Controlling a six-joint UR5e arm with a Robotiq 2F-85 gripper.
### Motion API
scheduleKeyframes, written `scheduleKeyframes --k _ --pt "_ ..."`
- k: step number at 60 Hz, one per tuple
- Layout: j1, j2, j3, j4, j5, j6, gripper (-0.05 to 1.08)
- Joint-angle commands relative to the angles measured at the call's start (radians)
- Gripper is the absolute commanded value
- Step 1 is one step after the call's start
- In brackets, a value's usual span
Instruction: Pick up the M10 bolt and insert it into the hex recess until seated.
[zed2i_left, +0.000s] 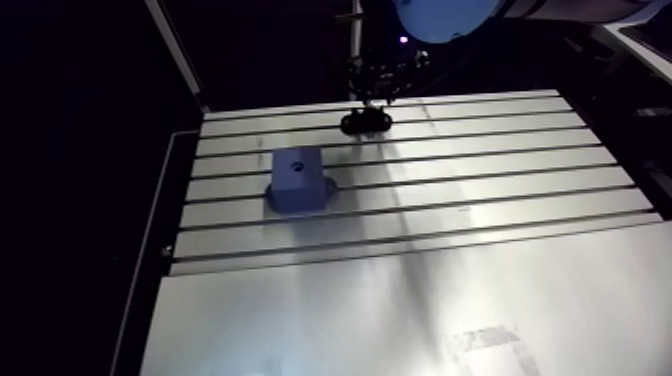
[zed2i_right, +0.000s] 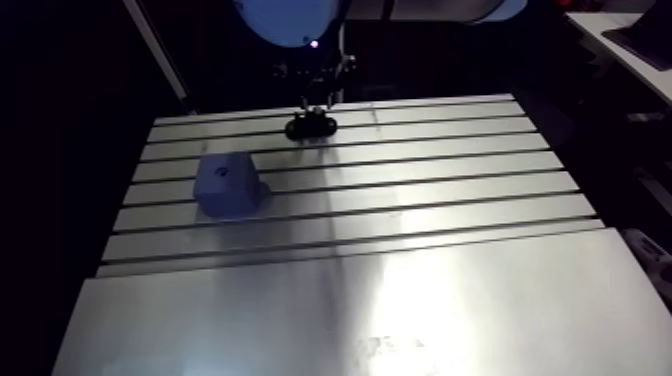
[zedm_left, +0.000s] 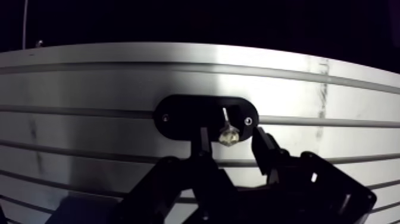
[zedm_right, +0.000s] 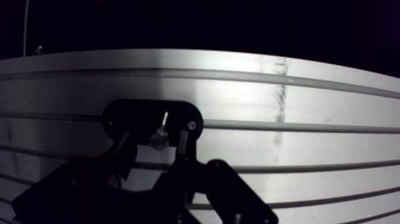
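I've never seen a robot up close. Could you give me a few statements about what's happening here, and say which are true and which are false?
1. The claw hangs over a black oval holder near the far edge of the table. True.
2. The bolt is already in the blue block. False: it sits in the black holder, between the claw's fingers.
3. The blue block stands on the table, apart from the holder. True.
4. The claw's fingers are shut tight together. False: they stand apart, one on each side of the bolt.
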Motion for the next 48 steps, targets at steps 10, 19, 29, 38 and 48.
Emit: scheduleKeyframes --k 10,19,29,38,48 --pt "0.001 0.006 -0.004 0.001 -0.002 0.003 0.52" --pt "0.001 0.006 0.0 -0.001 -0.002 0.003 0.54" --pt "0.001 0.006 0.001 0.0 -0.002 0.003 0.54" --pt "0.0 0.006 0.002 0.001 -0.004 0.003 0.54" --pt "0.0 0.006 0.001 0.001 -0.005 0.003 0.56"
